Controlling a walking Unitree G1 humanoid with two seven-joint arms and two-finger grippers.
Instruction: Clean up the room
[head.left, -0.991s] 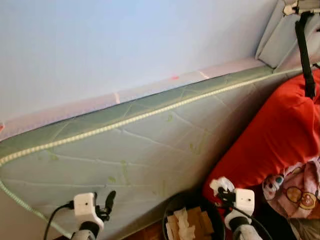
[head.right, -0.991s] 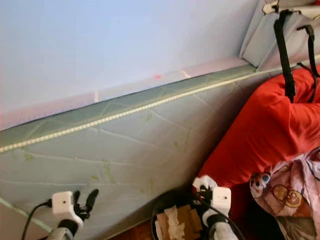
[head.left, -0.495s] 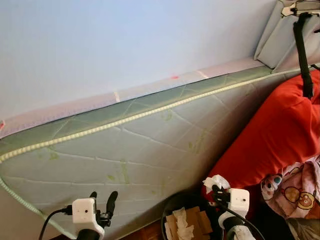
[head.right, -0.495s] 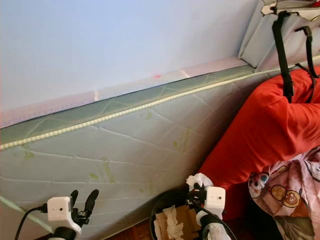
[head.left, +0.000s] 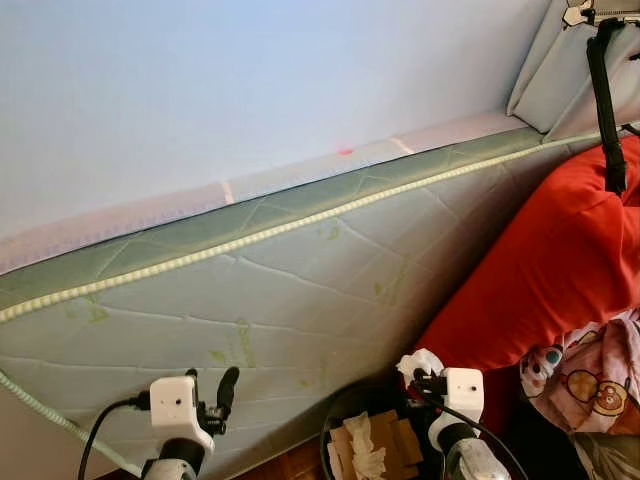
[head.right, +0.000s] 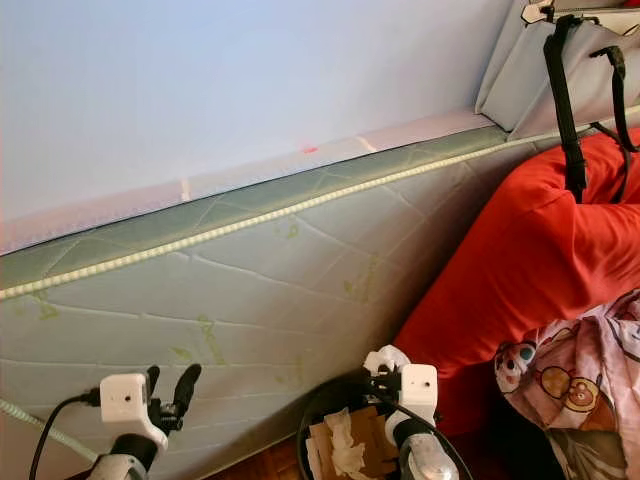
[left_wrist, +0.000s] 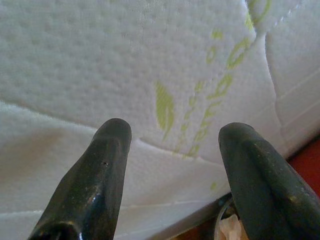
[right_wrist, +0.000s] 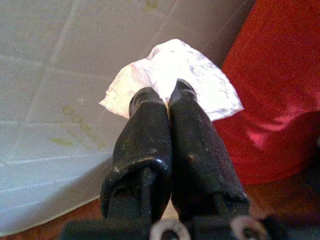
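Note:
My right gripper (head.left: 418, 372) is shut on a crumpled white tissue (right_wrist: 172, 77), also seen as the tissue (head.left: 419, 361) held just above the far rim of a black bin (head.left: 345, 405). The bin holds cardboard pieces and white paper. My left gripper (head.left: 212, 385) stands open and holds nothing, low at the left, in front of the quilted mattress (head.left: 290, 290). In the left wrist view its fingers (left_wrist: 95, 180) point at the mattress cover with green leaf marks.
The pale green mattress leans on edge against a blue-white wall (head.left: 250, 80). A big red cushion (head.left: 560, 260) lies to the right, with a grey bag and black strap (head.left: 603, 100) above it and a patterned pink cloth (head.left: 590, 375) below. Reddish wooden floor (head.left: 300, 462) shows beside the bin.
The right gripper with the tissue has drifted left, toward the bin. The left gripper has stayed open in about the same spot. The camera shifted slightly.

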